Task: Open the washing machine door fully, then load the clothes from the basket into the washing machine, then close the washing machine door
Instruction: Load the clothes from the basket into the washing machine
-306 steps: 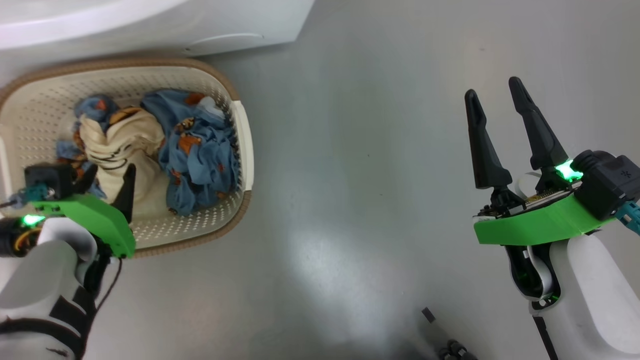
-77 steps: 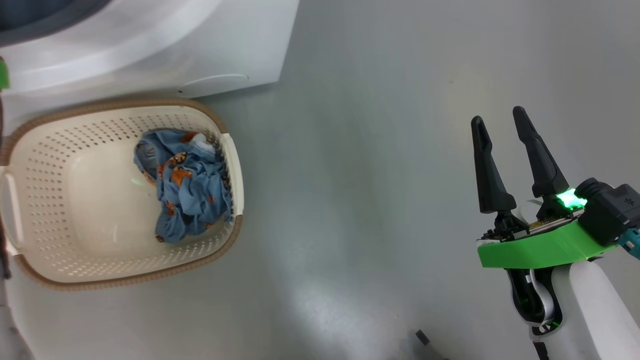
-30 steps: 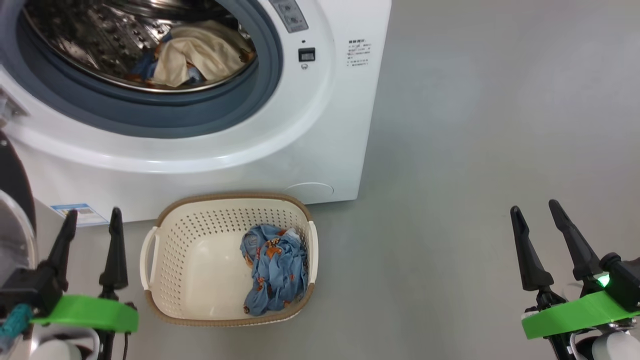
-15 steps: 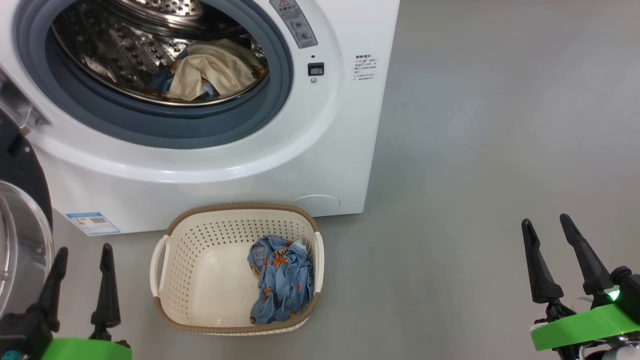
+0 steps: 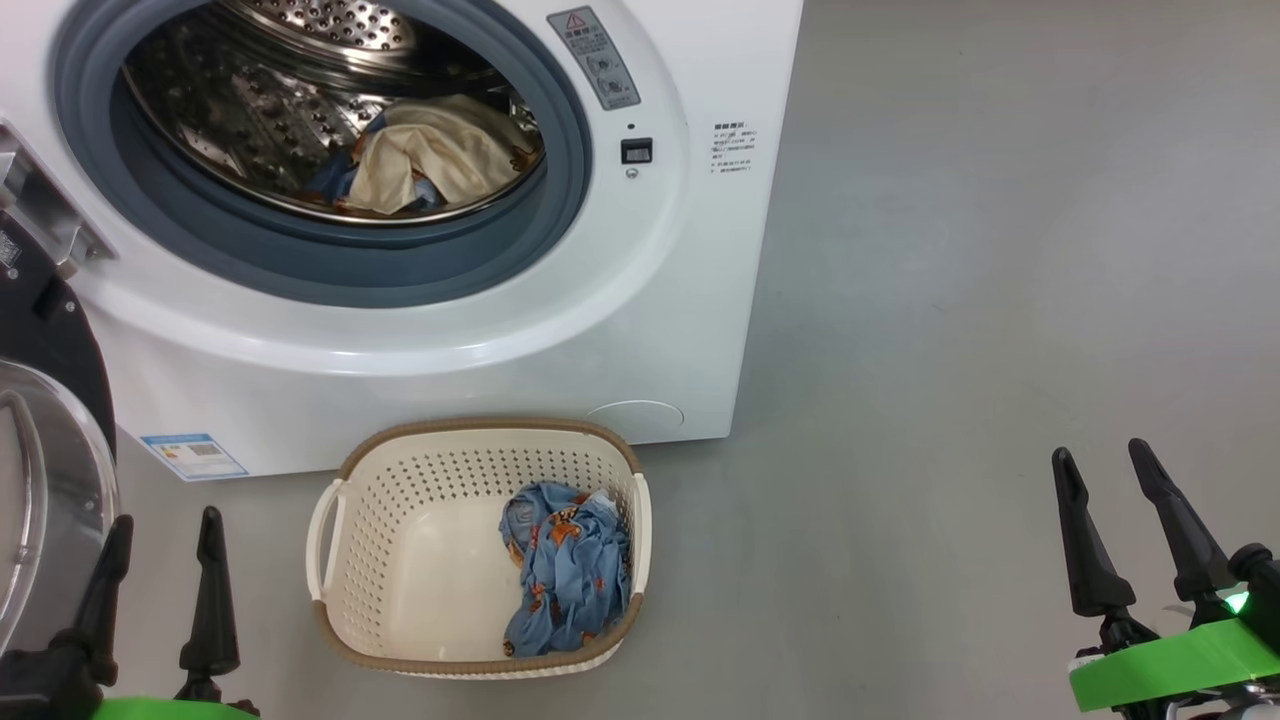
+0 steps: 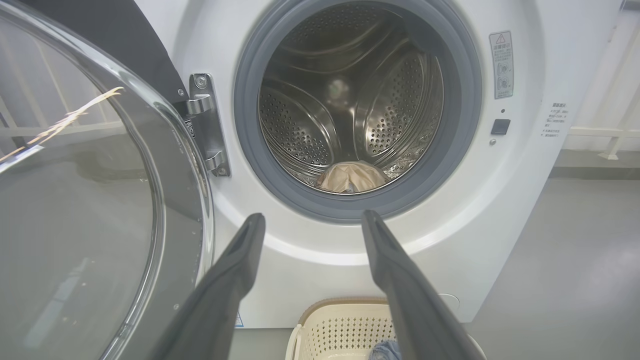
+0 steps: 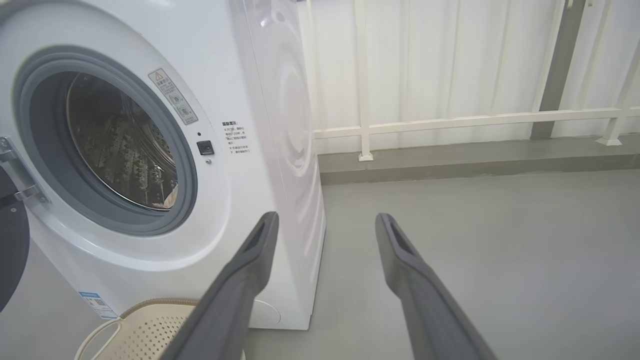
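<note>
Cream garment (image 5: 430,165): already in the steel drum (image 5: 250,110) of the washing machine (image 5: 640,330), with a little blue cloth beside it.
Blue garment (image 5: 570,580): crumpled against the right wall of the basket (image 5: 480,432); not yet loaded.
Basket: on the floor (image 5: 950,300), just in front of the machine and below its opening; nothing else lies in it.
Washing machine door (image 6: 75,225): swung wide on its hinge (image 6: 205,125) to the robot's left. Opening looks done; closing remains.
Left fingers (image 5: 208,590): spread apart, holding nothing, low between the door glass and the basket.
Right fingers (image 5: 1085,540): spread apart, holding nothing, over the floor well right of the basket.
Progress: roughly past halfway, I judge. One garment to move, then the door to shut.
</note>
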You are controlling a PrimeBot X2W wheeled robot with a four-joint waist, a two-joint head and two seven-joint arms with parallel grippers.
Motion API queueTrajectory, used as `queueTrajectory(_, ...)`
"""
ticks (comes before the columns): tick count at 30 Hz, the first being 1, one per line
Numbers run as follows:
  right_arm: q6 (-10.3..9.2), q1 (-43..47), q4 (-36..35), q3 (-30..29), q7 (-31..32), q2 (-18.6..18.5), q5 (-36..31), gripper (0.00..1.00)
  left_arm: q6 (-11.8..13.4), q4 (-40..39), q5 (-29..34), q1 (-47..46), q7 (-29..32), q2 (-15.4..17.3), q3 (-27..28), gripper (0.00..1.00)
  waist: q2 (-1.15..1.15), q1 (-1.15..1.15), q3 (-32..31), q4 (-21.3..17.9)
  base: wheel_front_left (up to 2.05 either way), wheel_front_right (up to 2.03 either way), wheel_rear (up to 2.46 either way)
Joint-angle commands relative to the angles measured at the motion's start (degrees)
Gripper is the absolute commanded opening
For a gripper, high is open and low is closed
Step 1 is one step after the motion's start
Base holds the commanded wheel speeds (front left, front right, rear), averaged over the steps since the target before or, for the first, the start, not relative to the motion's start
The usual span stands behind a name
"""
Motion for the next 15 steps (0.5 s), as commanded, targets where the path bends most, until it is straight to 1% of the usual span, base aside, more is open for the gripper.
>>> queueTrajectory(1,0.26,-0.29,-1.6,0.71,-0.45,-0.87,-0.09,1.0,0.03,-1.75,0.17,-0.44,-0.33,0.91,2.11,1.0,0.0,0.0,0.08,-0.06,0.0,0.0,0.0)
queueTrajectory(8,0.26,-0.76,-1.88,0.65,-0.45,-0.58,-0.11,1.0,0.03,-1.67,0.02,-0.62,-0.33,0.54,1.7,1.0,0.0,0.0,1.13,-0.48,0.0,0.0,0.0)
queueTrajectory(15,0.26,-2.31,-2.12,0.48,-0.45,0.25,-0.27,1.0,0.03,0.47,-1.61,-2.17,-0.33,-0.09,-0.94,1.0,0.0,0.0,4.37,-0.9,0.0,0.0,0.0)
